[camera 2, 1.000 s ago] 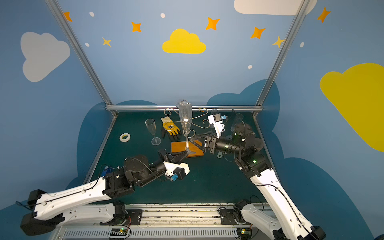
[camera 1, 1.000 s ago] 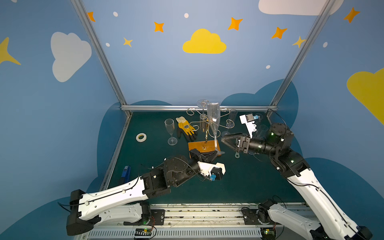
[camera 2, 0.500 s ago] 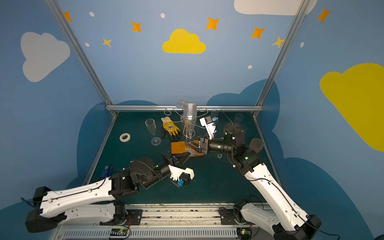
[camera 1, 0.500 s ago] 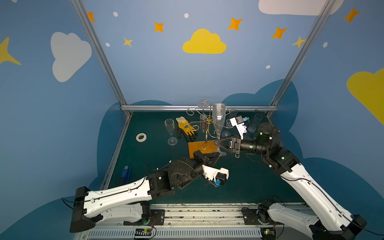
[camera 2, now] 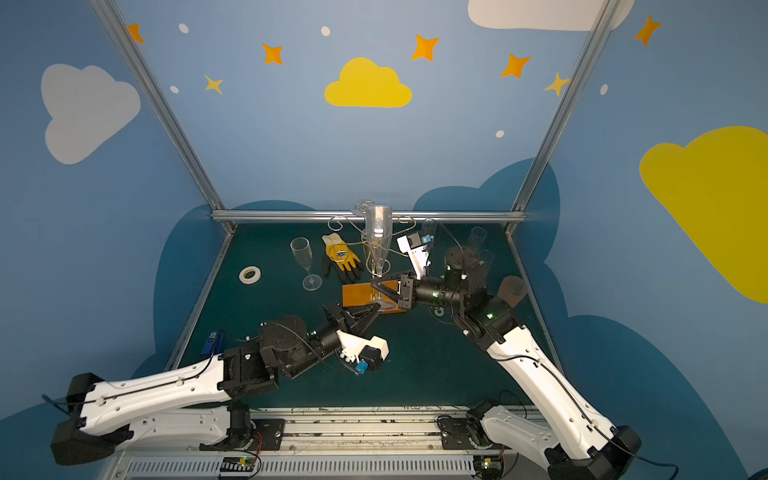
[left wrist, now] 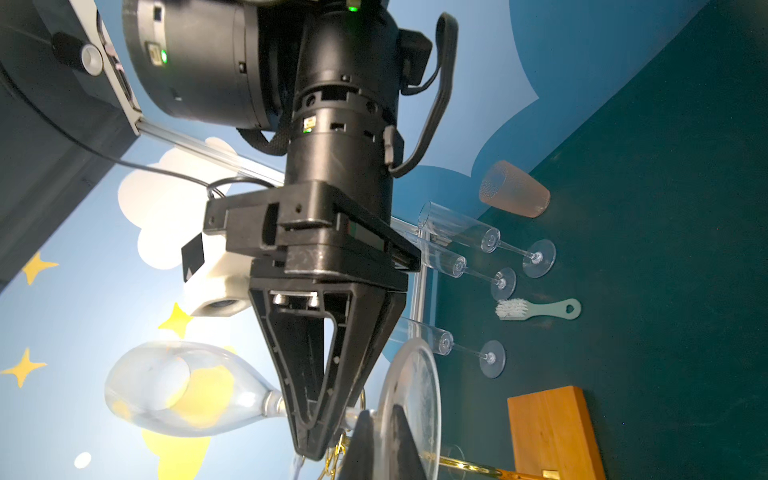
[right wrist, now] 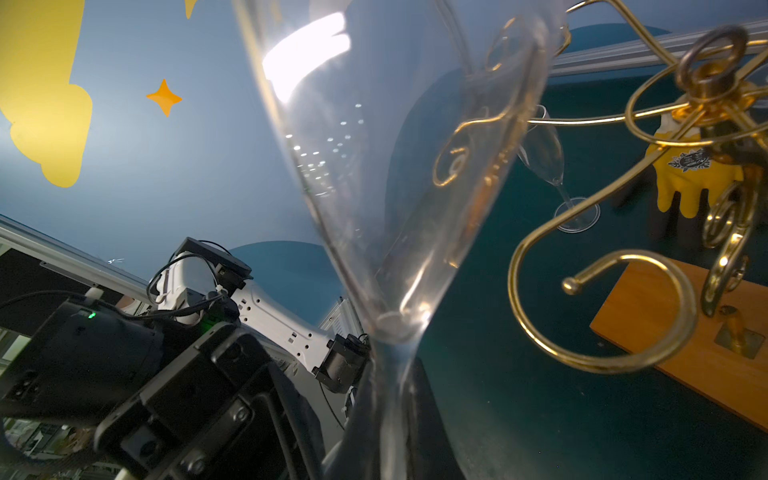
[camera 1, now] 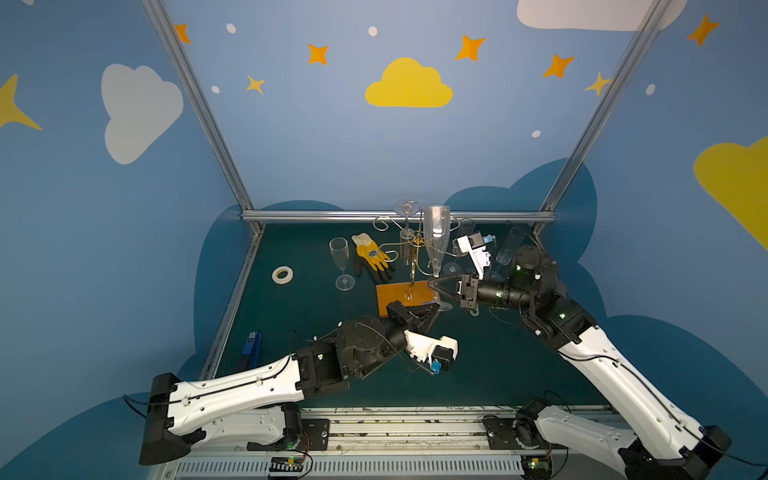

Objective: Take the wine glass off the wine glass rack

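Left wrist camera has it close: the left hand (left wrist: pixel 382 446) slackens, fingers newly parted around the foot of the wine glass (left wrist: pixel 166 386), which is held upright in the air just beside the wine glass rack (camera 1: pixel 412 268), off its arms. The right hand (left wrist: pixel 311 432), open a moment ago, now clamps the stem. Handover made, glass in the right hand!

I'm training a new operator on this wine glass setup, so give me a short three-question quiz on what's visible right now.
1. True or false: the right gripper holds the wine glass by its bowl.
2. What lies between the rack and the glass standing to its left? A sponge, B glove, C spoon.
3. What colour is the rack's base?
Key: 1 false, by the stem; 2 B; 3 orange.
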### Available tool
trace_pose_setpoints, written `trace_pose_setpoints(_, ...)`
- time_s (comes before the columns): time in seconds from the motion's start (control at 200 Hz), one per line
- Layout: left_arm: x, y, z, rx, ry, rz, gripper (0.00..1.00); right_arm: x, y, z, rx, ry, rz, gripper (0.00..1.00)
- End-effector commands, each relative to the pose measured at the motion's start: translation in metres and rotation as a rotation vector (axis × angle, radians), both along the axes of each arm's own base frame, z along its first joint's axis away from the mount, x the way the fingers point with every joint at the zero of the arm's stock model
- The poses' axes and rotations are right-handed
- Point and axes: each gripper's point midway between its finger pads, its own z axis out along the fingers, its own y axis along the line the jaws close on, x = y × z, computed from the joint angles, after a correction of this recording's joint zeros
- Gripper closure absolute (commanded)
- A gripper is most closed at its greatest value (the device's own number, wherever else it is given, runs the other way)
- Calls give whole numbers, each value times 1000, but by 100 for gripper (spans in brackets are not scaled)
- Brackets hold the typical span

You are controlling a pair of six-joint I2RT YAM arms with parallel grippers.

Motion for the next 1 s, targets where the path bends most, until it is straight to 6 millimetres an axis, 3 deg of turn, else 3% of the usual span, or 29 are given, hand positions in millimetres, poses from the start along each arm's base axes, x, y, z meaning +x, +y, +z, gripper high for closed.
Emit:
trace_pose_setpoints(0.0, -3, 3, 15, -74, -8, -6, 57, -3, 3, 3, 12, -33, 16, 100)
trace_pose_setpoints(0.11, -3, 9, 25, -151, 43, 1, 34, -2, 1, 3, 4, -51, 9, 100)
trace_pose_setpoints(0.25, -8, 24, 54, -361, 159, -16, 20, 0, -2, 1, -18, -92, -9, 100)
trace_pose_setpoints(0.395, -2, 51, 88, -617, 352, -27, 15, 1, -7, -1, -44, -182, -33, 100)
trace_pose_setpoints(0.691, 31, 86, 91, -888, 906, -89, 11, -16, -4, -12, -41, -466, -11, 100)
trace_pose_setpoints(0.791, 35, 87, 88, -928, 1028, -127, 11, -22, 2, -17, -44, -523, -2, 100)
trace_pose_setpoints(0.991, 31, 70, 82, -899, 1225, -244, 11, -34, 15, -25, -57, -613, 38, 100)
